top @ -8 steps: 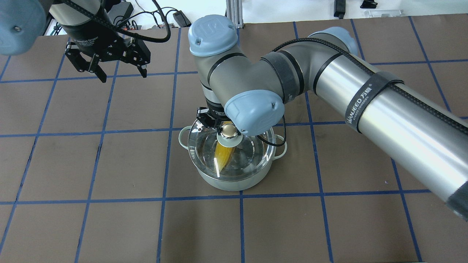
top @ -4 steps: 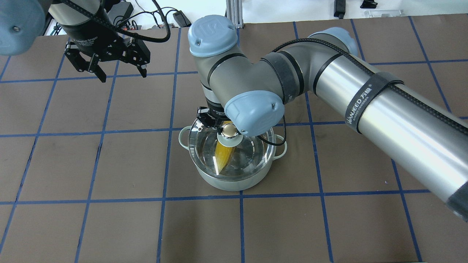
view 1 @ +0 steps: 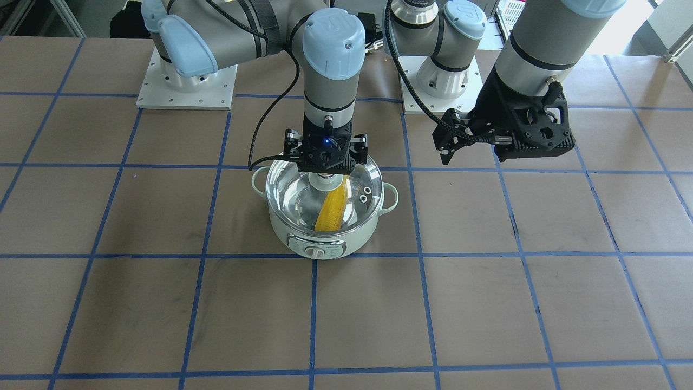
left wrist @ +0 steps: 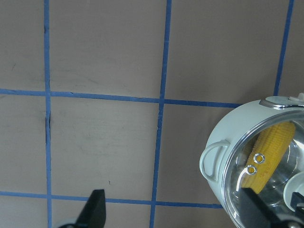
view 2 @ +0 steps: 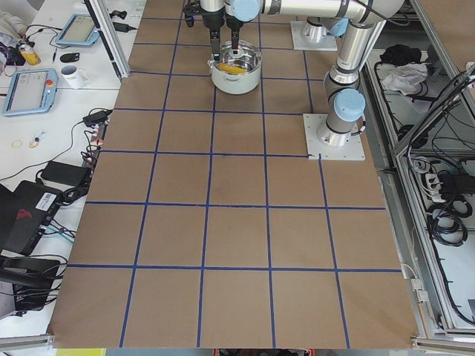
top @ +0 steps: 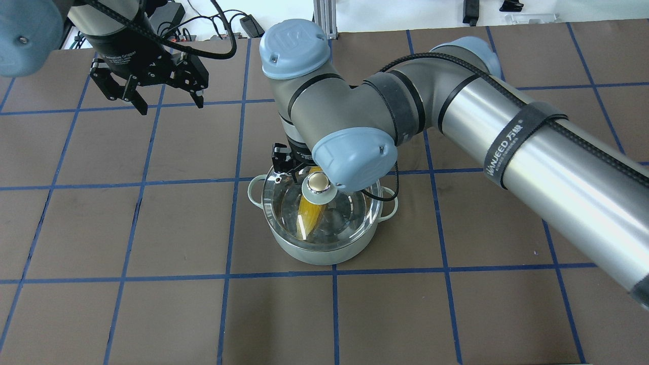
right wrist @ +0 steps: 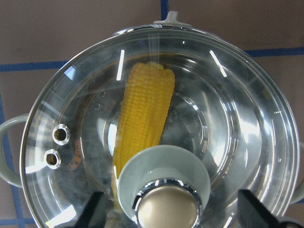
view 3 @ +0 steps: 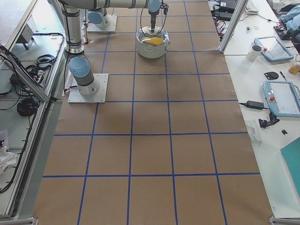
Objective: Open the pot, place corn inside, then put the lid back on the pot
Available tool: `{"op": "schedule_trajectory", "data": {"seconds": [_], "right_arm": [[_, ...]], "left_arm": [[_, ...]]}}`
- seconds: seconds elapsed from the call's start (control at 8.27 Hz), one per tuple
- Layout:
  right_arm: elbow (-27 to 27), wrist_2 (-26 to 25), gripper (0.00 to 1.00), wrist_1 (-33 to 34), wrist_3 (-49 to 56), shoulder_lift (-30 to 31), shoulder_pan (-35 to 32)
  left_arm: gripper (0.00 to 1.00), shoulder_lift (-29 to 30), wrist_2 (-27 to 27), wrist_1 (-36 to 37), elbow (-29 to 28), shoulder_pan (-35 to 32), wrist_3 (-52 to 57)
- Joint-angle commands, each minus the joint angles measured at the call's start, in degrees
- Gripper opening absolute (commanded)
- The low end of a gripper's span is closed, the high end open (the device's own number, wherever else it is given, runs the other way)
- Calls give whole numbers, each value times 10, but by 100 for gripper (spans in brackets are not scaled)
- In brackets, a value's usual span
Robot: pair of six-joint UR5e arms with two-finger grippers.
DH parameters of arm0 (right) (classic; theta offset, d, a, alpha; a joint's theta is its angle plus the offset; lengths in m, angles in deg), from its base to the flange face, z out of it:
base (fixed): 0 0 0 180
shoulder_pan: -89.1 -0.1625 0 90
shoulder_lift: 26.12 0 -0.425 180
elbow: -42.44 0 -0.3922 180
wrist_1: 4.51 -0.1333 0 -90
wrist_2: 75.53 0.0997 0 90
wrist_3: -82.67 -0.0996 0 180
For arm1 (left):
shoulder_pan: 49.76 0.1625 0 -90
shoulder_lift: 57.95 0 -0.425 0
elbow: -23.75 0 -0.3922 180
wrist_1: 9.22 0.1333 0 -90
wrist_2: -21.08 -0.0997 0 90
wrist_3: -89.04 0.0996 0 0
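Note:
The pale green pot [view 1: 319, 238] stands mid-table with the clear glass lid [view 1: 300, 195] seated on its rim. The yellow corn [view 1: 331, 210] lies inside and shows through the glass, as in the right wrist view [right wrist: 142, 118]. My right gripper [view 1: 325, 169] hovers just above the lid's gold-capped knob [right wrist: 166, 194], jaws open wide on either side and not touching it. My left gripper [top: 171, 105] is open and empty, off to the pot's far left. The pot [top: 324, 253], lid [top: 350, 210] and corn [top: 308, 215] also show in the overhead view.
The brown table [top: 152, 228] carries a blue tape grid. The left wrist view catches the pot's loop handle [left wrist: 211, 159] and the lid's vent rings [left wrist: 254, 164]. Both arm bases [view 1: 184, 86] stand at the table's robot side.
My right gripper has risen slightly off the lid knob, which now shows more fully. The lid stays on the pot. The left arm has barely moved.

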Motion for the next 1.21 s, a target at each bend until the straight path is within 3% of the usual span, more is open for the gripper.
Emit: {"op": "schedule_trajectory", "data": {"seconds": [0.0,0.6,1.09], "right_arm": [[-3,-13,100,-40,34,60,20],[-6,-10,100,-205,269,210,250],[-5,-6,100,-217,273,218,252]], "left_arm": [[100,0,0,2,0,0,0],[100,1,-1,0,1,0,0],[100,-1,-1,0,0,-1,0]]}}
